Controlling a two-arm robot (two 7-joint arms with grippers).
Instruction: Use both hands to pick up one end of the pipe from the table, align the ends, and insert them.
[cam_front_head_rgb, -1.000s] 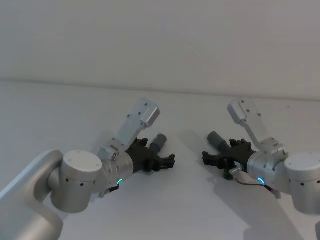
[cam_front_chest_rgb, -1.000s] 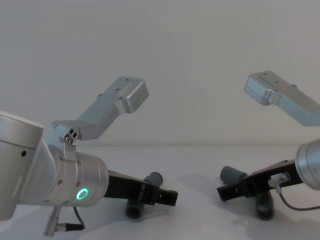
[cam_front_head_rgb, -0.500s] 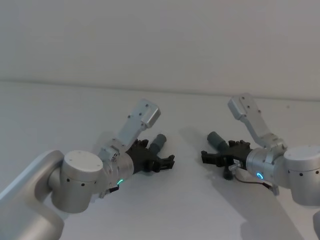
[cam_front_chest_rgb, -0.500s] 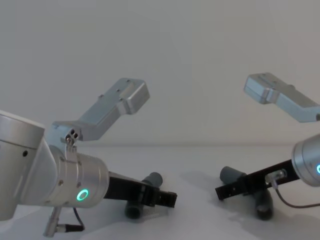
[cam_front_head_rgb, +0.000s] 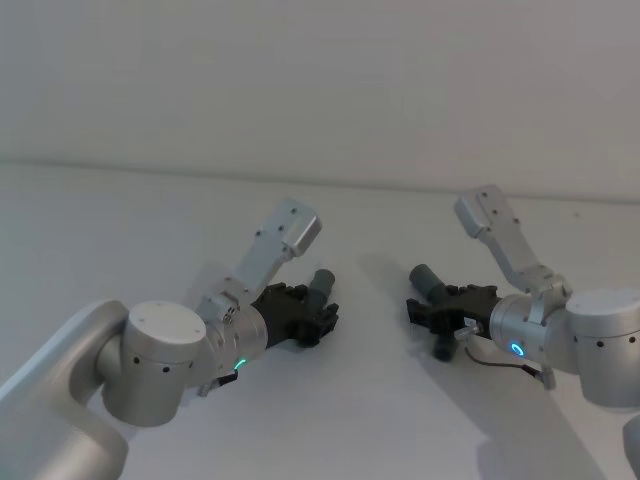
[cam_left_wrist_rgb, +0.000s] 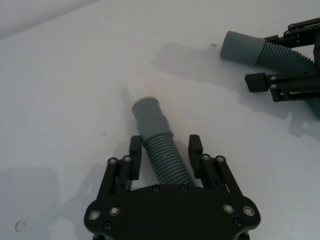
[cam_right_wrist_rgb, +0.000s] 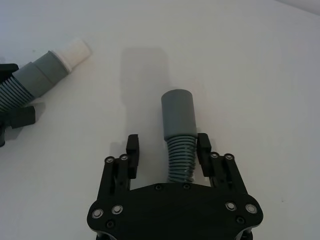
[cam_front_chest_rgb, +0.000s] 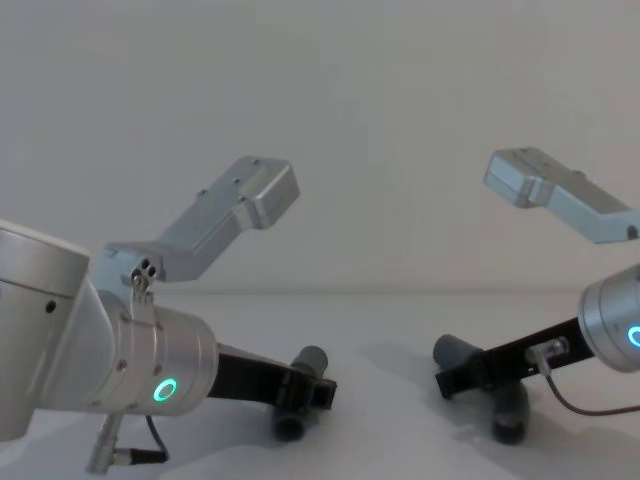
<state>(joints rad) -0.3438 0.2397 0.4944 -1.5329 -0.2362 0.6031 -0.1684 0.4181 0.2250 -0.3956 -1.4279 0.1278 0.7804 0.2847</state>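
The black plastic two-finger left hand (cam_left_wrist_rgb: 165, 145) is set low over a dark grey ribbed pipe piece with a smooth collar, the spigot piece (cam_left_wrist_rgb: 150, 117). The fingers stand astride the corrugated stretch with a sliver of gap on one side, so the piece is straddled rather than clamped. The matching right hand (cam_right_wrist_rgb: 167, 145) is placed the same way over the second dark grey ribbed length, the socket piece (cam_right_wrist_rgb: 177, 110). That piece sits against one finger, and a clear gap is left at the other. Both pieces lie on the worktop (cam_front_head_rgb: 100, 220), well apart, with their free ends angled toward each other on the far side.

Several faults may be expected from here. Because the socket piece sits off-centre, it could be pushed or rolled sideways as the fingers close. The smooth surface would do little to stop it. Both grips fall on flexible ribbing, so the collars may droop or bend once lifted and throw the ends out of line. The whitish spigot tip (cam_right_wrist_rgb: 76, 51) could then catch on the socket rim rather than enter.

The worktop is plain matte white and bears soft shadows of the arms. Behind it, a bare pale wall (cam_front_chest_rgb: 400, 120) is seen.
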